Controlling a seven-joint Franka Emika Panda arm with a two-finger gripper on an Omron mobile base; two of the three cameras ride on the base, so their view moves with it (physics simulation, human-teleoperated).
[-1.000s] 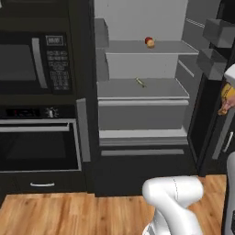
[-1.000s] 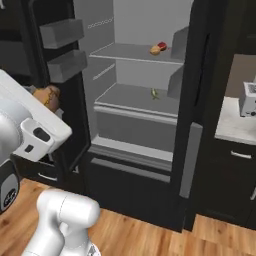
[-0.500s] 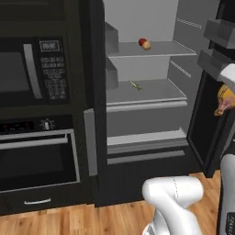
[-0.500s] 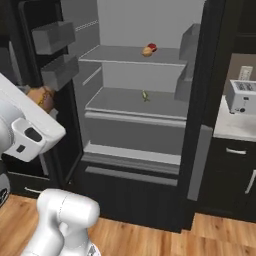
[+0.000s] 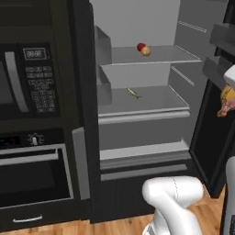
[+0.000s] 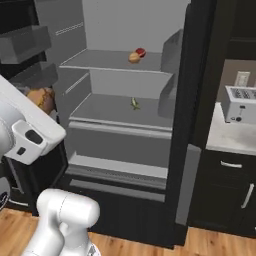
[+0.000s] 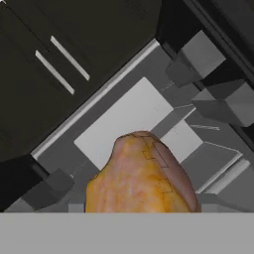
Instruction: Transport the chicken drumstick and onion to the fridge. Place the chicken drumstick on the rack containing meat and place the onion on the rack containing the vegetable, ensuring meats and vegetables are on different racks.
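Right now the chicken drumstick point(image 7: 141, 176) is carried in the gripper point(image 7: 141, 208), its golden-brown bulk covering the finger tips in the hand view, so I cannot see the pads themselves; since the piece hangs clear of any surface, I judge the jaws are pinched on it. In the left base view the drumstick point(image 5: 226, 101) shows at the 3 o'clock edge, level with the middle shelf point(image 5: 147, 103), beside the dark door bins point(image 5: 220, 39). In the right base view it point(image 6: 41, 98) peeks out at 9 o'clock above the white arm.

The fridge point(image 5: 137, 27) stands open, both doors swung aside so the pale interior is reachable. On the top shelf point(image 6: 107, 61) a round red item point(image 6: 141, 51) and a tan-brown lump point(image 6: 134, 58) sit touching each other; that lump is probably the onion. On the middle shelf lies a thin green sliver point(image 6: 134, 103), probably the meat.

If that reading holds, the drumstick belongs on the middle rack, with the green piece. It is held to the side and outside the cabinet, likely so the arm can swing in without clipping the door bins. The onion is already on the top shelf.
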